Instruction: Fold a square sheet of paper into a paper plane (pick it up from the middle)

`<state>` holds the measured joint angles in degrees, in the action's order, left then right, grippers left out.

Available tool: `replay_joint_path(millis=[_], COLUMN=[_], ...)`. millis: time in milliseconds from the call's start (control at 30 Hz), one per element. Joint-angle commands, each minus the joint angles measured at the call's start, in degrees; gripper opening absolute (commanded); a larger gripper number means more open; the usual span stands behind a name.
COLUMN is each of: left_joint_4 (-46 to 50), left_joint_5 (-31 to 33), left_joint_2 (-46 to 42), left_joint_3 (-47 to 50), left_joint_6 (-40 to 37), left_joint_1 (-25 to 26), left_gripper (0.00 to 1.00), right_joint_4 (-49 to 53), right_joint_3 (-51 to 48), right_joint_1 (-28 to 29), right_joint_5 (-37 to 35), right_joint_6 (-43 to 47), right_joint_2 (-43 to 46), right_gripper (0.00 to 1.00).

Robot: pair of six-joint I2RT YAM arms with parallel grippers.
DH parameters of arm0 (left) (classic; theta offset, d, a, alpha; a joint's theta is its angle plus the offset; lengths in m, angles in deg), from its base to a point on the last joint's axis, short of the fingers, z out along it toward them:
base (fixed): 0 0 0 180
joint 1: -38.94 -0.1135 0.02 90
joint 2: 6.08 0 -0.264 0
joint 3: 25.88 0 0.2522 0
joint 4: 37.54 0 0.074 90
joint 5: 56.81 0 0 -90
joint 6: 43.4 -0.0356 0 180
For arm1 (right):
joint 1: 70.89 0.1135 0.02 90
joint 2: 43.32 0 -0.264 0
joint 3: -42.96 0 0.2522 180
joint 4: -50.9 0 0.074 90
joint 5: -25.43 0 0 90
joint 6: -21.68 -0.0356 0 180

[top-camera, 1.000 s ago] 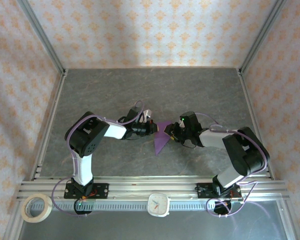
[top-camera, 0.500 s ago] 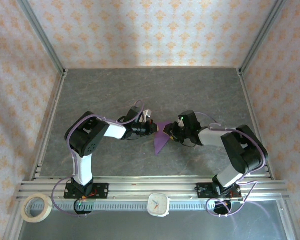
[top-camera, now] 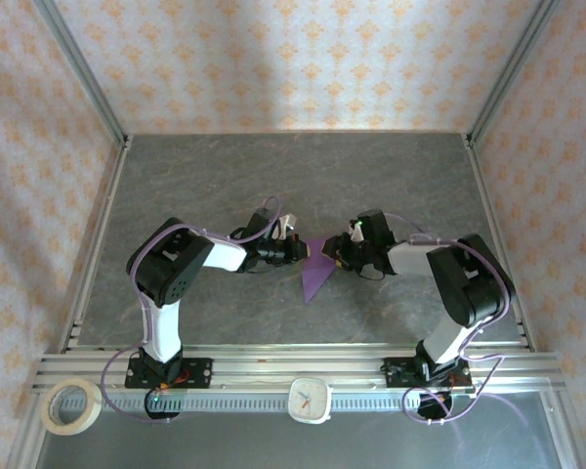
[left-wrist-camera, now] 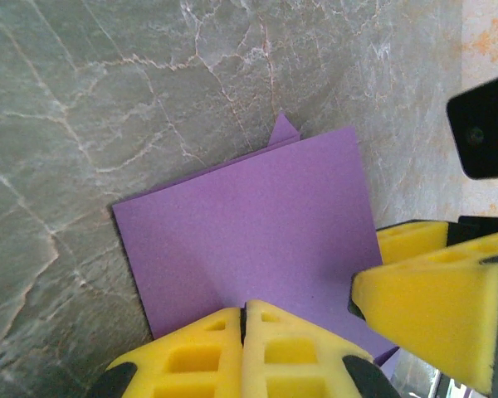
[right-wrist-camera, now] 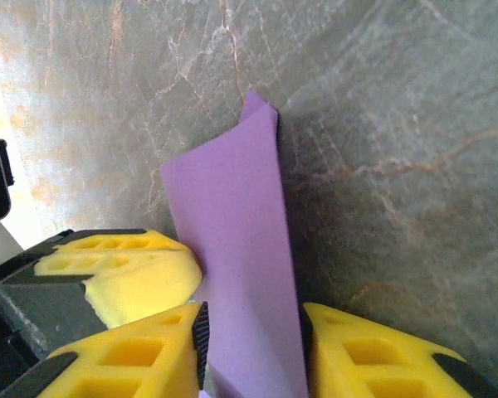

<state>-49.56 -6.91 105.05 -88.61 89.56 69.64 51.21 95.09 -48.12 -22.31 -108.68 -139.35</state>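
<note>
The purple paper (left-wrist-camera: pixel 249 224) is smooth and matt. The desk (left-wrist-camera: pixel 108 99) looks like grey stone. The pads (left-wrist-camera: pixel 191 361) of the left pincer (left-wrist-camera: pixel 244 319) look like foam.

Grey marbled table (top-camera: pixel 225 176) here; at its middle the folded purple paper (top-camera: pixel 314 276), tip pointing to the near edge. By the near-left corner, a tape roll (top-camera: pixel 71 407); mid near edge, a white clock (top-camera: pixel 311 399)

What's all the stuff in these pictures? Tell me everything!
paper: one, purple, folded, mid-table between the claws
tape roll: one, cream, near-left corner
clock: one, white, middle of the near edge
table: one, grey stone-look, under everything
walls: three, orange-patterned, around the table
arms: two, black-and-white, near edge
left claw: one, yellow fingers, shut on the paper
right claw: one, yellow fingers, open around the paper
</note>
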Motion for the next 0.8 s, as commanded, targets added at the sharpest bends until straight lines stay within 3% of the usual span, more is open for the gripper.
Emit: replay_joint_path(millis=[0,267,633,767], left_joint_4=[5.2,5.7,5.8,5.1], left_joint_5=[1.5,1.6,1.5,1.4], left_joint_2=[2.2,2.3,2.5,2.7], left_joint_3=[0.9,1.1,0.8,0.9], left_joint_6=[-1.7,-1.9,-1.9,-1.6], left_joint_1=[-0.6,-0.6,-0.6,-0.6], left_gripper=[0.0,0.0,0.0,0.0], right_joint_4=[1.7,3.9,5.5,5.5], right_joint_3=[2.3,5.1,5.7,5.5], right_joint_1=[-0.5,-1.4,-2.6,-2.7], right_joint_5=[2.1,4.8,5.5,5.9], right_joint_6=[3.8,7.6,9.8,10.1], right_joint_2=[-1.0,-3.9,-4.4,-4.3], right_gripper=[0.34,0.26,0.25,0.17])
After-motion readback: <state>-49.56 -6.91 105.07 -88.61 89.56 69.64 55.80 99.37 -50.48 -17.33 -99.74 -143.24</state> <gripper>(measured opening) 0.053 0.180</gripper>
